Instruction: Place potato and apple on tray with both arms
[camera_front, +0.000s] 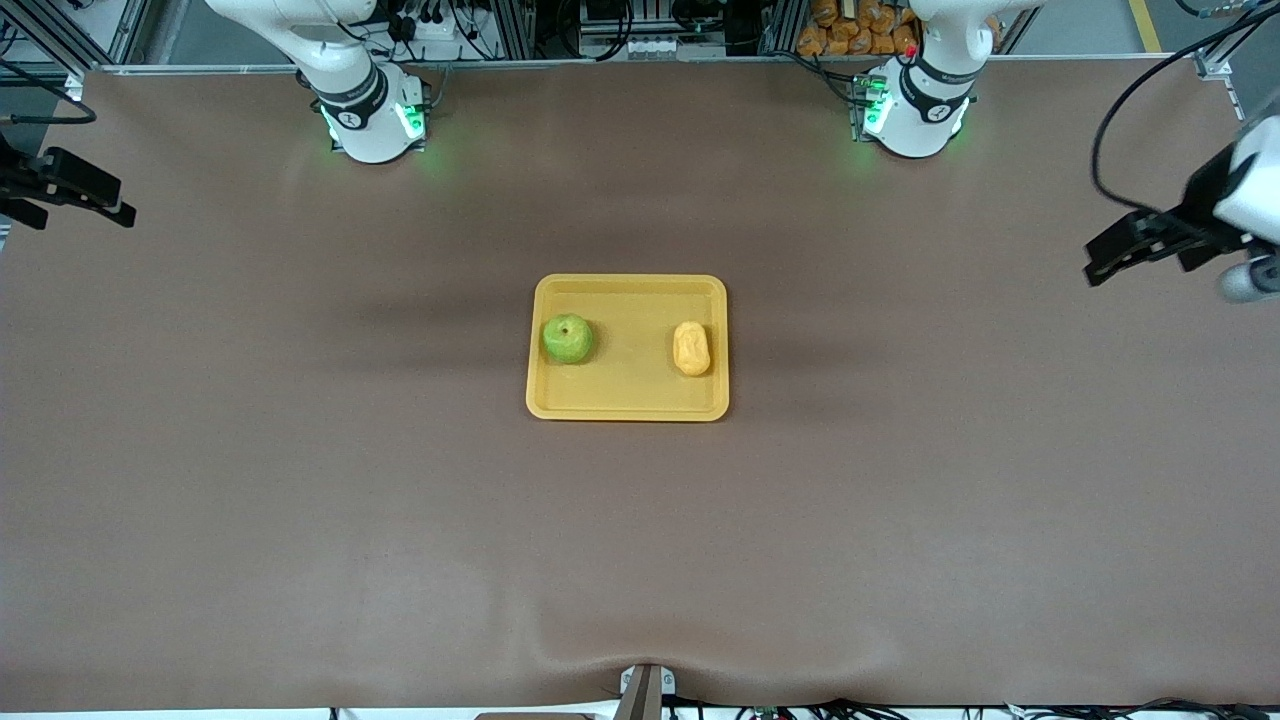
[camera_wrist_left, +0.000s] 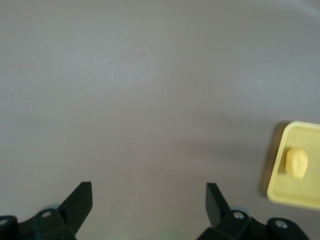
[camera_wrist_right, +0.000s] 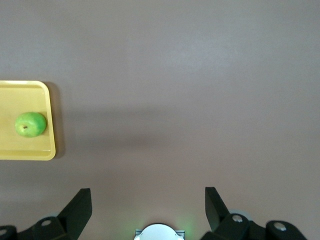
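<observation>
The yellow-orange tray (camera_front: 628, 403) lies at the middle of the table. The green apple (camera_front: 568, 338) sits in it toward the right arm's end, and the yellow potato (camera_front: 691, 348) sits in it toward the left arm's end. My left gripper (camera_front: 1110, 255) is open and empty, high over the bare table at the left arm's end. My right gripper (camera_front: 85, 195) is open and empty, high over the right arm's end. The left wrist view shows the potato (camera_wrist_left: 296, 163) in the tray (camera_wrist_left: 276, 172). The right wrist view shows the apple (camera_wrist_right: 30, 124) in the tray (camera_wrist_right: 46, 150).
A brown mat (camera_front: 300, 480) covers the whole table. The right arm's base (camera_front: 372, 120) and the left arm's base (camera_front: 915, 115) stand at the table's edge farthest from the front camera. A small bracket (camera_front: 643, 690) sits at the nearest edge.
</observation>
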